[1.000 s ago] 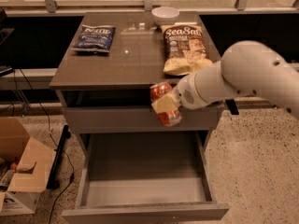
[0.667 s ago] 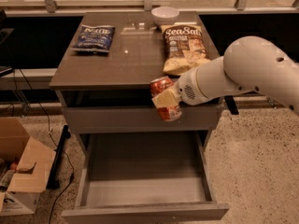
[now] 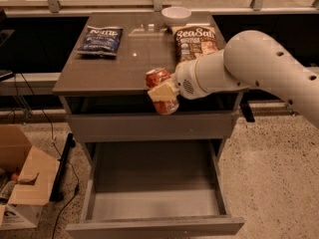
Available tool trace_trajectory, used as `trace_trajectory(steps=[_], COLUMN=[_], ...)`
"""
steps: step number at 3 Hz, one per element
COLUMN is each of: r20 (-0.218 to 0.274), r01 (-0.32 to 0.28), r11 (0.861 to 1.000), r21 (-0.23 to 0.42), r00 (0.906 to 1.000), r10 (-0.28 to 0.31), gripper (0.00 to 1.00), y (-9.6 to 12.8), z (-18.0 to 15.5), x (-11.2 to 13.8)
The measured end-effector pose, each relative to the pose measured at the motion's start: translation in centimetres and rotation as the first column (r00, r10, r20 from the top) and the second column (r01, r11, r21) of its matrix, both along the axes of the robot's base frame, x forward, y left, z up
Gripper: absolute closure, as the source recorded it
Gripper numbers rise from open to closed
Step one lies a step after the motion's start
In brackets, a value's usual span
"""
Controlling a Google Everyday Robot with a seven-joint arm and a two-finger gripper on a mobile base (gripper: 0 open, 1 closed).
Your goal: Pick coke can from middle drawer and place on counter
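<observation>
Lighting: dim, warm, falling from above. Glare: small highlights glinting on the counter [image 3: 124,68]. Shadow: pooling beneath it and deep inside the middle drawer [image 3: 154,183]. Gripper [image 3: 161,95]: catching light at the counter's front edge, clasping the coke can [image 3: 157,76].

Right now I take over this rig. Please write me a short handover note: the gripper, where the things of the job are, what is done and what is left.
Gripper: shut on the small red soda can, holding it tilted in the air at the front edge of the glossy grey-brown counter.
Wide shallow grey drawer: pulled open below, no can in it.
On the counter: blue chip bag, Sea Salt chip bag, white bowl.
Done: the can is out of the drawer.
Left: carry it over the counter, probably to the bare front part, set it down upright, release.
</observation>
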State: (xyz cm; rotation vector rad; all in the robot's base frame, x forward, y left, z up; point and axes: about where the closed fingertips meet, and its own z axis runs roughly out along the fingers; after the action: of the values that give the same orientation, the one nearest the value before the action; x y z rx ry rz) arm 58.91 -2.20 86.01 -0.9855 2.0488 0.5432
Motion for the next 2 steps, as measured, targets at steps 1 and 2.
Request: trace_trajectory(steps=[1,2], r20=[0.079,0.138], r01=[-0.092,-0.184], r11=[0.994,0.972], r21=[0.055,0.147], r00=[0.9930,0.9767], r10=[0.088,0.165], gripper=[1.00,1.00], y=[3.9,6.9], z=[2.8,5.7], x=[3.2,5.5])
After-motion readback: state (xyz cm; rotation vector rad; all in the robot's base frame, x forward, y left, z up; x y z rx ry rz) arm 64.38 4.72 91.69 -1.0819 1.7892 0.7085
